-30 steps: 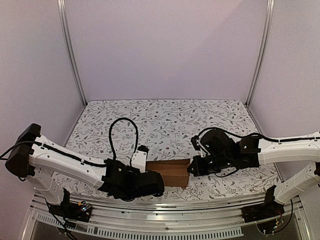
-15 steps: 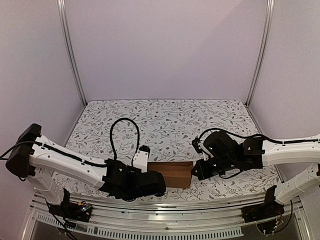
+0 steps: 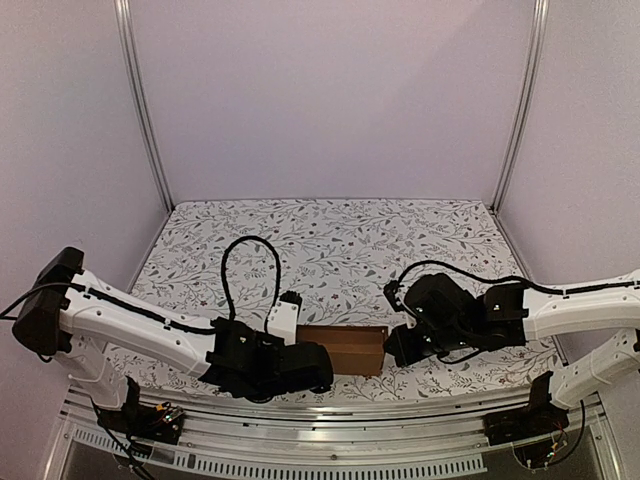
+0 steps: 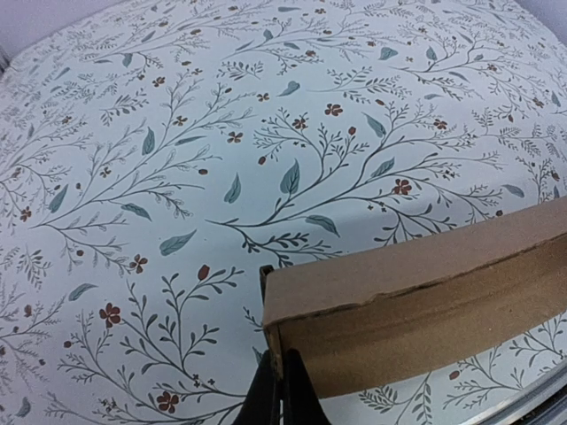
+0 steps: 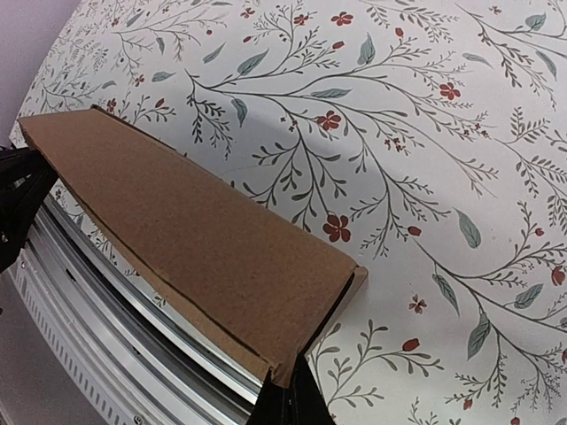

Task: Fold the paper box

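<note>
Paper box (image 3: 345,349), folded into a long brown carton, lies near the front edge of the floral table (image 3: 330,240), between the two arms. The left gripper (image 4: 282,394) and right gripper (image 5: 288,400) each have their fingers pressed together, with the tips at opposite ends of the box.

paper box (image 3: 345,347): brown cardboard, matt, slightly rough
surface (image 3: 330,240): smooth, matt floral print
front rail (image 3: 330,412): bare metal, dull sheen
my left tool (image 4: 282,388), my right tool (image 5: 285,403): black, matt
</note>
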